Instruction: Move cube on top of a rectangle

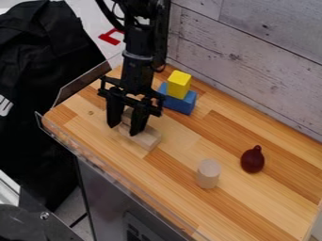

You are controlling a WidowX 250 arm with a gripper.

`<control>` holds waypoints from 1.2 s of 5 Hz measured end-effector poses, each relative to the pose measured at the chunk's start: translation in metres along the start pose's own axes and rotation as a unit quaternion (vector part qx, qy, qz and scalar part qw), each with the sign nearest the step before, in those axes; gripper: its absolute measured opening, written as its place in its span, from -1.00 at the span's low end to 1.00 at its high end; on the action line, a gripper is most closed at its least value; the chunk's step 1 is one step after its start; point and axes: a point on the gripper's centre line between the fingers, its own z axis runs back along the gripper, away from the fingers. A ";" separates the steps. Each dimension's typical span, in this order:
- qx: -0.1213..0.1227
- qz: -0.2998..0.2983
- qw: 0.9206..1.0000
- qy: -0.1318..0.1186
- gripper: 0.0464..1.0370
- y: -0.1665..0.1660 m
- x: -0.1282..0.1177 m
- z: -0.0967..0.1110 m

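Camera view: we look down on a wooden counter.
Yellow cube: resting on the blue block, near the wall.
Gripper: pointing down at the pale wooden block.
Fingers: spread apart; we cannot tell if they touch that block.
Nearer us: pale cylinder, upright, near a dark red pear-shaped object.
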 end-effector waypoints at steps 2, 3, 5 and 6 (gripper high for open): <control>0.004 -0.011 1.000 0.002 -0.02 -0.007 -0.001 -0.001; -0.004 -0.014 1.000 -0.011 -0.02 -0.012 -0.001 0.000; -0.009 -0.027 0.999 -0.024 -0.02 -0.015 0.001 0.000; -0.011 -0.029 0.999 -0.028 -0.02 -0.016 0.001 0.002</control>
